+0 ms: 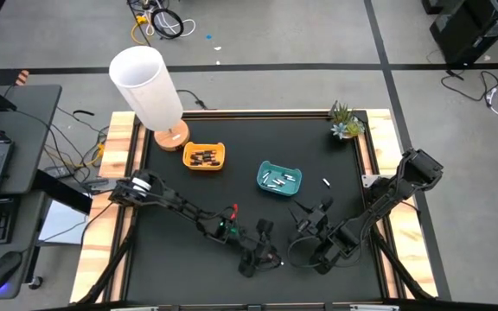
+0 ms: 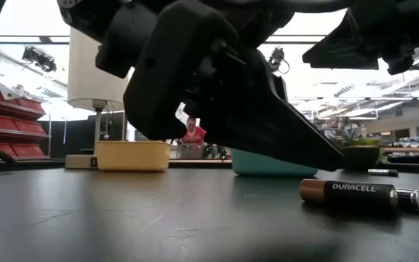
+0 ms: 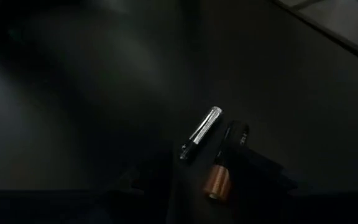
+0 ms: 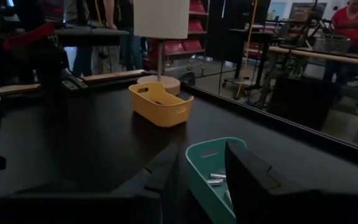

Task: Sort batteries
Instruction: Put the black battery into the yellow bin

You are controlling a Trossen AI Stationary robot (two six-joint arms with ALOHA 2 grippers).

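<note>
Lying on the black table (image 1: 180, 268) near its front edge are two batteries, side by side. The dark battery (image 2: 348, 195) is black with a copper end and a printed brand name; in the low view its long axis runs across the picture, copper end toward the left. The silver battery (image 3: 201, 133) is slimmer, pale and shiny with a dark tip, and lies just beside the first, nearly parallel to it, apart by a narrow gap. The left gripper (image 1: 262, 255) hangs low over this pair; whether its fingers are parted or closed cannot be told. The right gripper (image 1: 305, 226) sits close by to the right, its two dark fingers (image 4: 253, 180) standing apart with nothing between them. Farther back, the teal tray (image 1: 279, 178) holds several pale silver batteries. Beyond it to the left, the yellow tray (image 1: 204, 156) holds dark copper-ended ones. One more small battery (image 1: 326, 182) lies loose right of the teal tray. At the rear stand a white lamp (image 1: 148, 88) and a small plant (image 1: 346, 122).
</note>
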